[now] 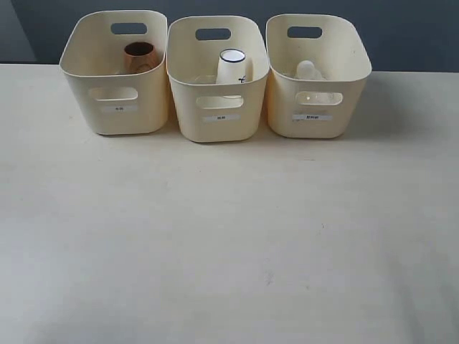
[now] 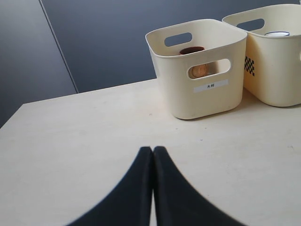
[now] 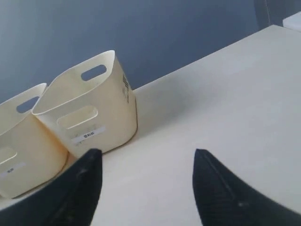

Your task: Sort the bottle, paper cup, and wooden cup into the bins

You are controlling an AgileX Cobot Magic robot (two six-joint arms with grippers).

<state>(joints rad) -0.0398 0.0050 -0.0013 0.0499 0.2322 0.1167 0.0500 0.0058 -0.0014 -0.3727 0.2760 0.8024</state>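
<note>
Three cream bins stand in a row at the back of the table. Inside the left bin (image 1: 115, 107) sits the reddish-brown wooden cup (image 1: 139, 56), also visible through that bin's handle cut-out (image 2: 198, 71). The white paper cup (image 1: 232, 70) stands in the middle bin (image 1: 219, 122). The clear bottle (image 1: 308, 70) with its white cap lies in the right bin (image 1: 315, 118). Neither arm shows in the exterior view. My left gripper (image 2: 153, 149) is shut with nothing in it, over bare table. My right gripper (image 3: 146, 154) is open and empty, near the right bin (image 3: 94, 117).
A dark blue-grey wall runs behind the table (image 1: 229, 244). The table's far edge passes just behind the bins. Each bin carries a small label (image 2: 210, 86) on its front.
</note>
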